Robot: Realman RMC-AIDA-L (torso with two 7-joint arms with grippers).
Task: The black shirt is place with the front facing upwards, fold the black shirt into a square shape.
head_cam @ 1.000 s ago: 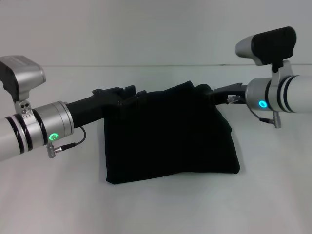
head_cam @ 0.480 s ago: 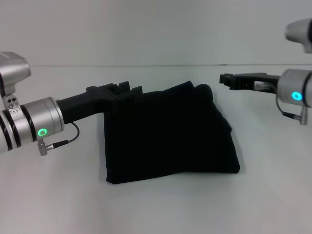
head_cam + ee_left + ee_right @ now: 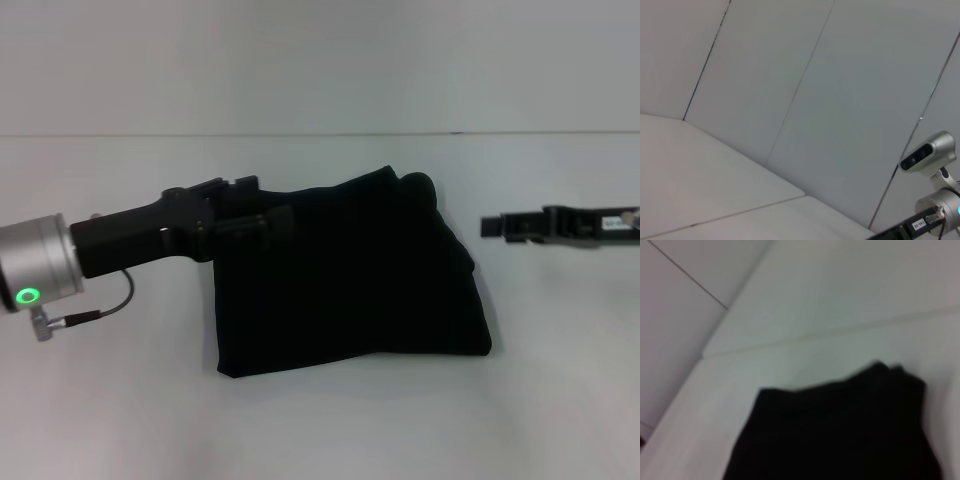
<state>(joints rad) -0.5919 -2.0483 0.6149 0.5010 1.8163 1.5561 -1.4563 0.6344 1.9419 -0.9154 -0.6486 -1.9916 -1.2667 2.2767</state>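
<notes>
Head view: the broad white surface (image 3: 330, 430) fills the scene, meeting a pale wall behind it. On it, at the middle, lies the black soft-fabric shirt (image 3: 350, 280), folded into a thick, roughly four-sided bundle with a straight near edge, slanting sides and a small rounded bump at its far right corner. No lettering or label shows on it.

The left arm comes in from the left side, a silver cylinder with a glowing green ring and a thin dark cable, ending in the black hard left gripper (image 3: 258, 210). That gripper sits over the bundle's far left corner; its fingers are parted, but black on black, I cannot tell whether they have any cloth between them.

The black right gripper (image 3: 492, 227) reaches in from the right edge, level and slender, apart from the shirt's right side, holding nothing. How far its fingers are open cannot be told.

The right wrist view shows the shirt's (image 3: 840, 430) dark folded edge on the surface. The left wrist view shows wall panels and the right arm's silver camera housing (image 3: 929, 154).
</notes>
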